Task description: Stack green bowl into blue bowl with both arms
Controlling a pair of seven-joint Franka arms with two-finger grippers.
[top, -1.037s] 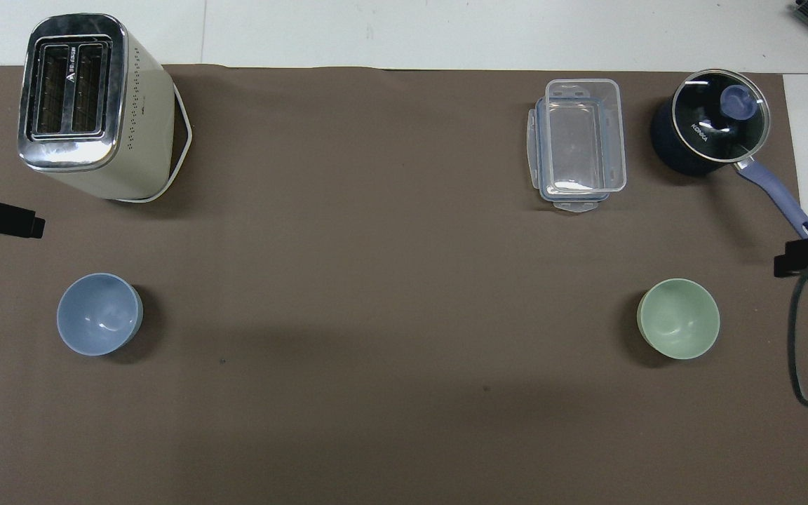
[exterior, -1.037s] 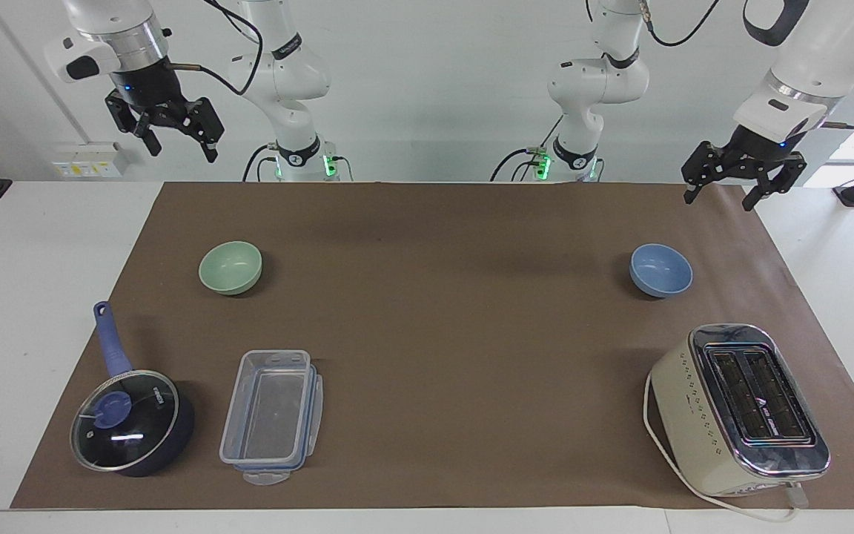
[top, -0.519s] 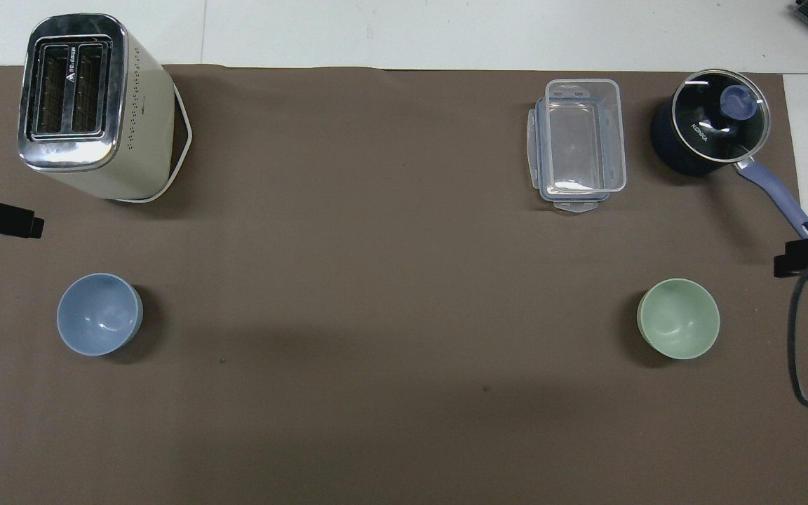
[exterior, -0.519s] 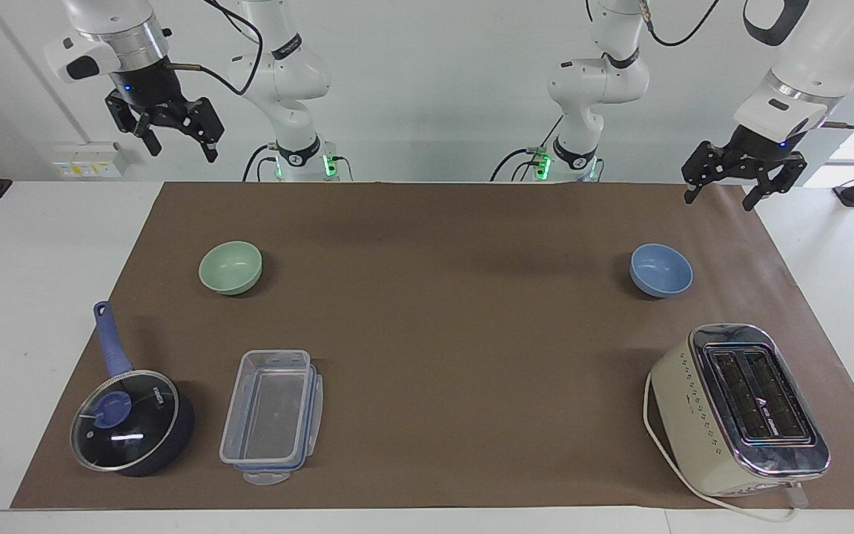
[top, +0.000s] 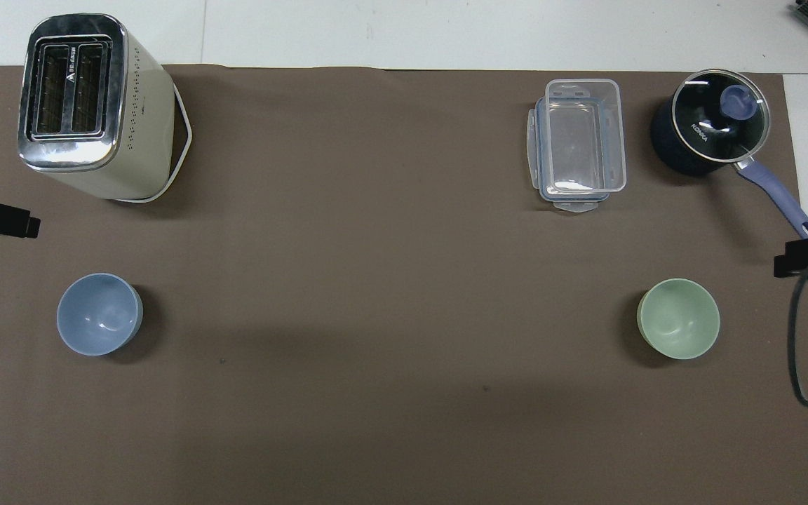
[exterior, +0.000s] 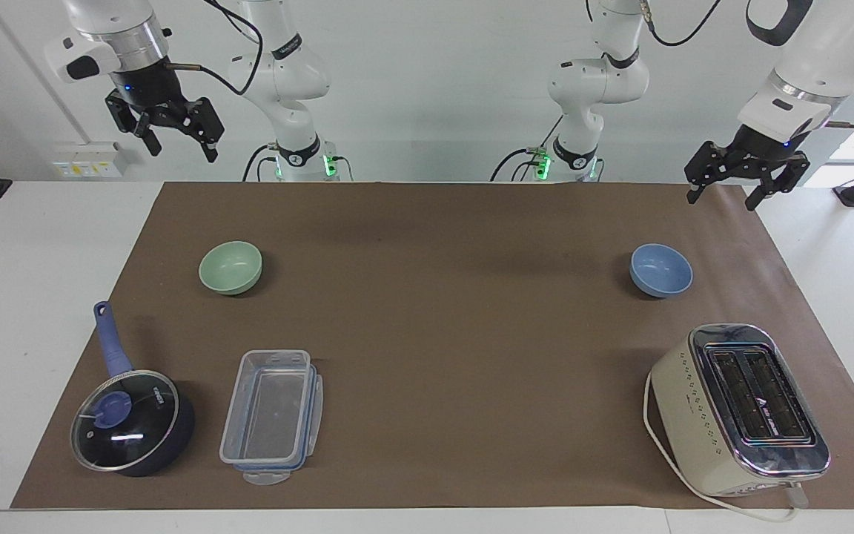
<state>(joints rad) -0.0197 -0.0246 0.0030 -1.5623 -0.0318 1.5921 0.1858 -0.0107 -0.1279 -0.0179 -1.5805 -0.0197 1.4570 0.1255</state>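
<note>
The green bowl (exterior: 230,268) stands upright and empty on the brown mat toward the right arm's end, also in the overhead view (top: 679,318). The blue bowl (exterior: 661,270) stands upright and empty toward the left arm's end, also in the overhead view (top: 99,314). My right gripper (exterior: 182,150) is open and empty, raised high over the right arm's end of the table, well apart from the green bowl. My left gripper (exterior: 723,196) is open and empty, raised over the left arm's end of the mat, apart from the blue bowl. Only the grippers' black tips show at the overhead view's edges.
A cream toaster (exterior: 738,408) with its cord stands farther from the robots than the blue bowl. A clear plastic container (exterior: 271,415) and a dark blue lidded saucepan (exterior: 130,419) stand farther from the robots than the green bowl. The brown mat (exterior: 457,334) covers the table.
My left gripper has drifted slightly toward its own end of the table. The right gripper and both bowls have not moved.
</note>
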